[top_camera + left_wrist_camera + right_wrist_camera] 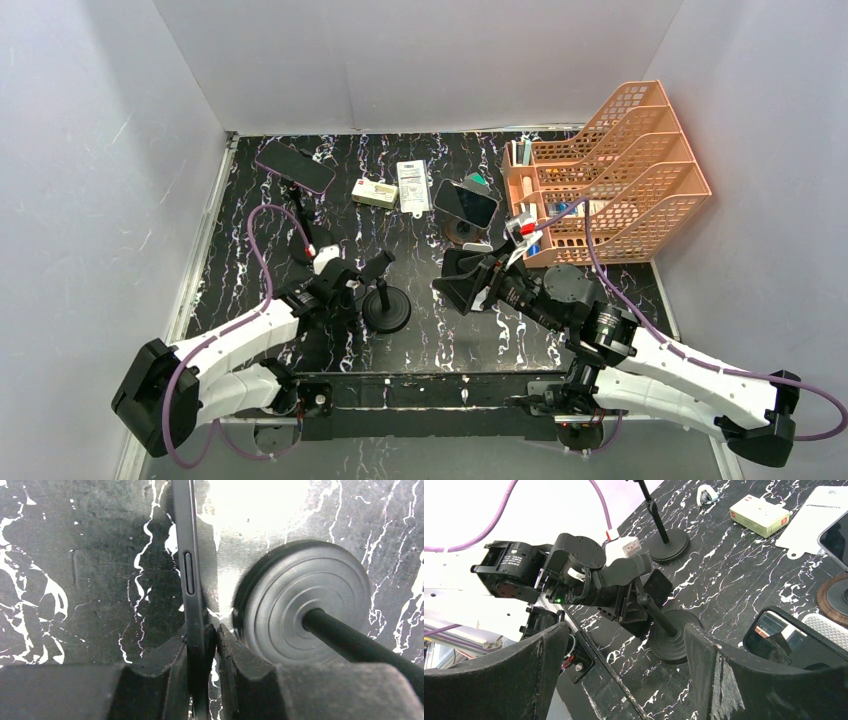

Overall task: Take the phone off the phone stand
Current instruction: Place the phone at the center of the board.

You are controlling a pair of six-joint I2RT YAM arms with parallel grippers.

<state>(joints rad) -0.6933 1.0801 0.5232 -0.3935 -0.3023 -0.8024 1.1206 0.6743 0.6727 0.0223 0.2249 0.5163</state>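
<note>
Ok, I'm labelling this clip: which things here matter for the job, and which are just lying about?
Job: phone between the left hand's fingers; stand beside it.
Lying about: far-left phone, middle phone, box, card, rack.

Looks like a robotics lab test cell, not anyone's home. Two robot arms (240,345) are bolted to a frame at the edge of a black marble-pattern table (480,330), boxed in by plain white panels (400,60). Props are scattered around: phone stands (386,305), small boxes (374,193), an orange file rack (625,170).
</note>
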